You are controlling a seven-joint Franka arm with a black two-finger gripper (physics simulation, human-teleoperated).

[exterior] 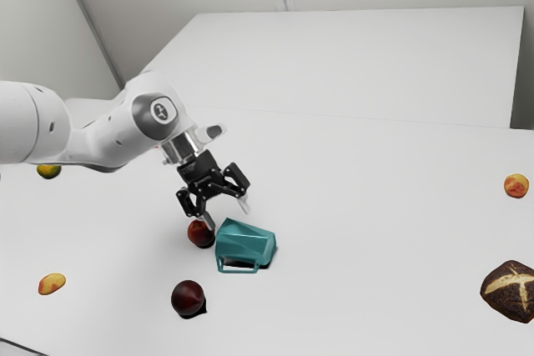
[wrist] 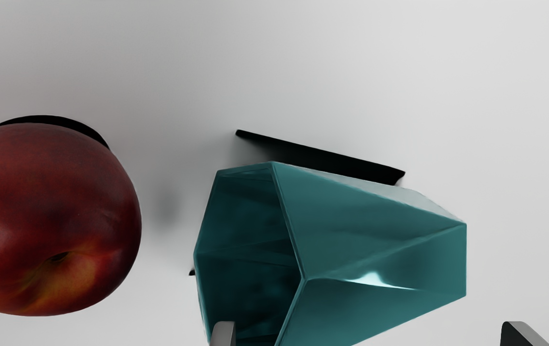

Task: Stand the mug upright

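So the tool (exterior: 226, 215) is spread wide, hanging just above the mug (exterior: 246, 242), which is lying on its side on the counter (exterior: 375, 198), mouth facing the red peach (exterior: 199, 234) beside it. Dark plum (exterior: 188, 297) on the near side, brown bun (exterior: 511, 293) way over at the exterior view's right.

Mug (exterior: 244, 242): teal, on its side
Gripper (exterior: 227, 215): above mug, fingers apart
Red fruit (exterior: 199, 234): just beside mug
Dark fruit (exterior: 188, 298): near mug
Bread (exterior: 511, 293): exterior view's right, well apart from mug
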